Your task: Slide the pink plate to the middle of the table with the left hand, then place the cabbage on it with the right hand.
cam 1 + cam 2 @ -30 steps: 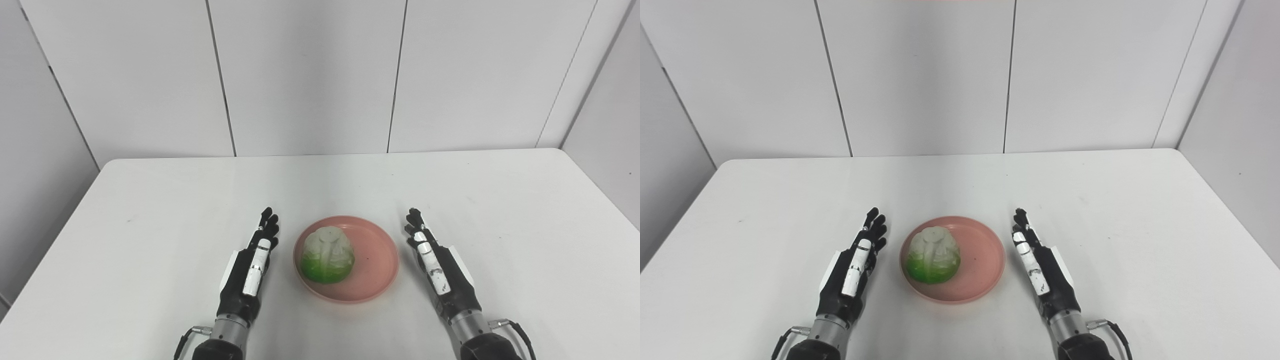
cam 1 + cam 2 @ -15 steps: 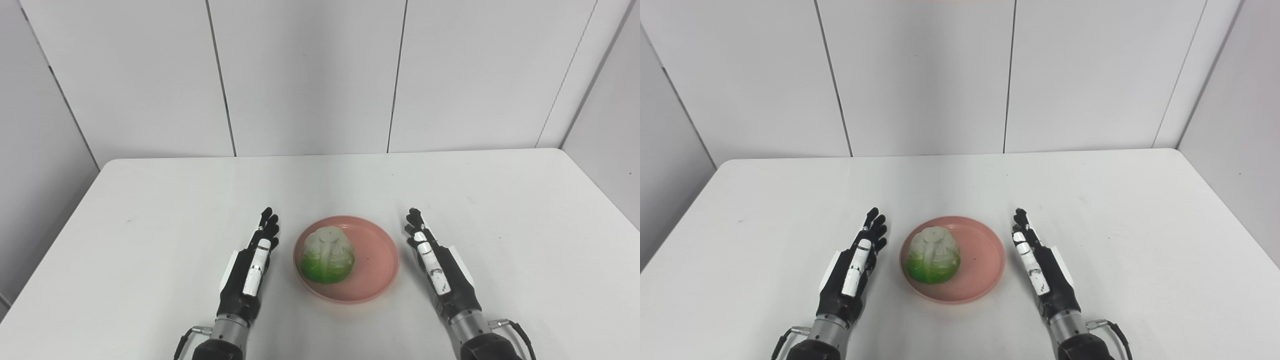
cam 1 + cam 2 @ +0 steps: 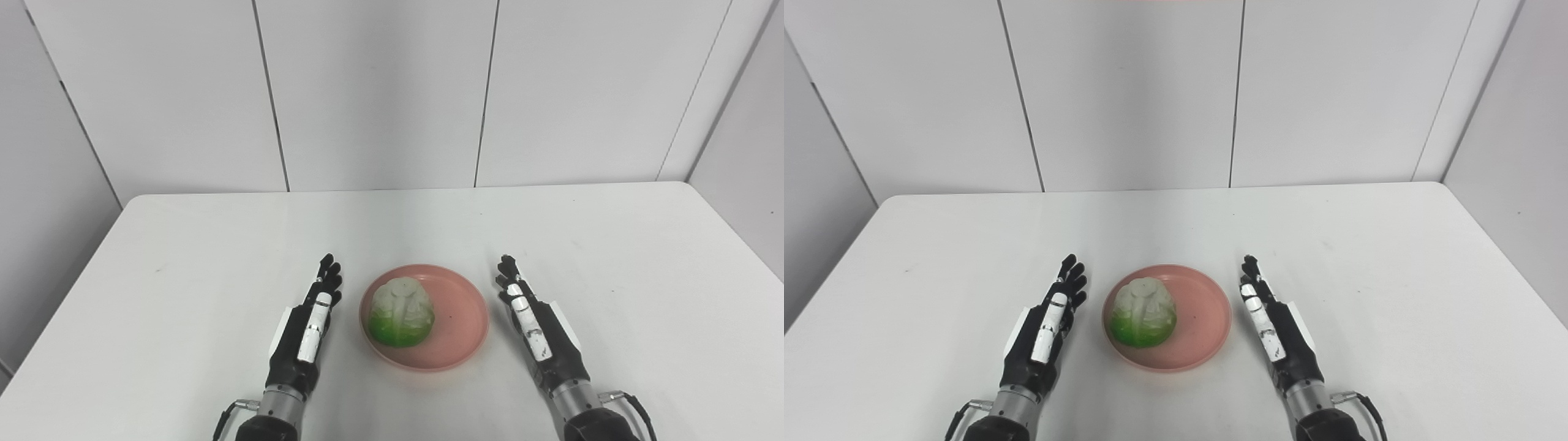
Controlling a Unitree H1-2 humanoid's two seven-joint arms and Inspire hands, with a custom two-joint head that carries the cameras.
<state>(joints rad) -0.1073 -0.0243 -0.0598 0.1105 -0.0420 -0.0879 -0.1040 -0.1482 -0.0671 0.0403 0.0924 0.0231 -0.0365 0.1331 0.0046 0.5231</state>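
White table [image 3: 184, 257] with rounded far corners and a matte top carrying a few faint dark specks, filling the lower half of both views. Behind it, a wall [image 3: 380, 92] of plain pale grey panels split by thin dark vertical seams, with angled side panels [image 3: 43, 153] closing in at left and right. Even, soft lighting, a mild sheen along the table's centre, only weak shadows.

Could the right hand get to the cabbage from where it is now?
Probably yes. The right hand lies open beside the pink plate, and the cabbage sits on the plate's left part with nothing between them but bare plate.
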